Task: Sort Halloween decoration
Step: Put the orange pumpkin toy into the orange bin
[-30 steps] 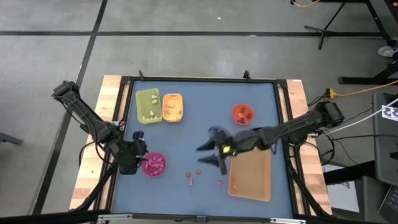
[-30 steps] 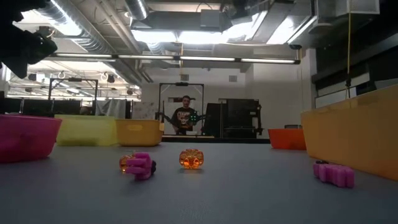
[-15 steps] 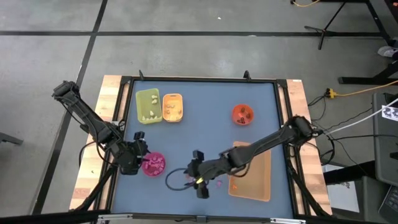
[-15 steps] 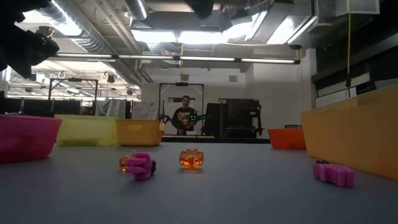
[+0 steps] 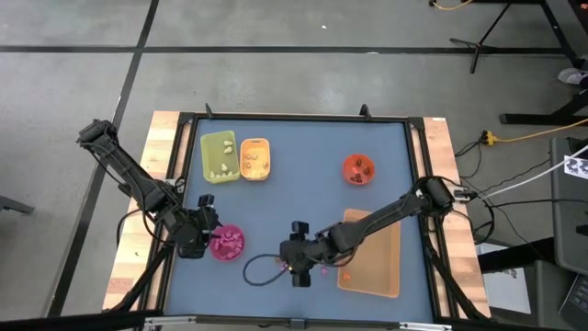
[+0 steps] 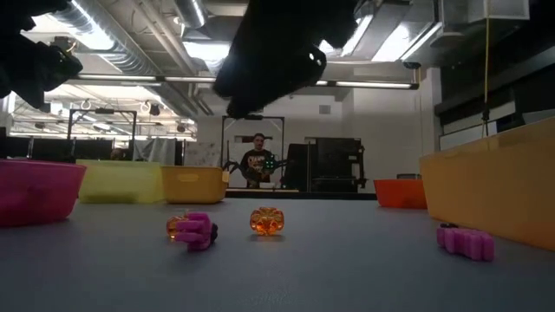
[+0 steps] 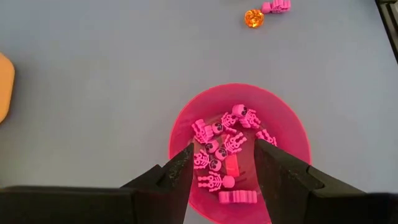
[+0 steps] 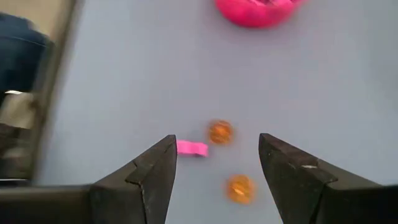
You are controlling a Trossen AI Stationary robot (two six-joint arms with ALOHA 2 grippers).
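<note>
While the blue table [image 5: 303, 156] holds trays and bowls, the right gripper [image 5: 292, 267] hovers with fingers spread and empty over loose trinkets near the front edge: two orange pieces [image 8: 219, 132] and a pink piece [image 8: 191, 148]. Left gripper [image 7: 222, 167] hangs released above the pink bowl [image 7: 286, 127] of pink skeletons [image 7: 217, 146].
</note>
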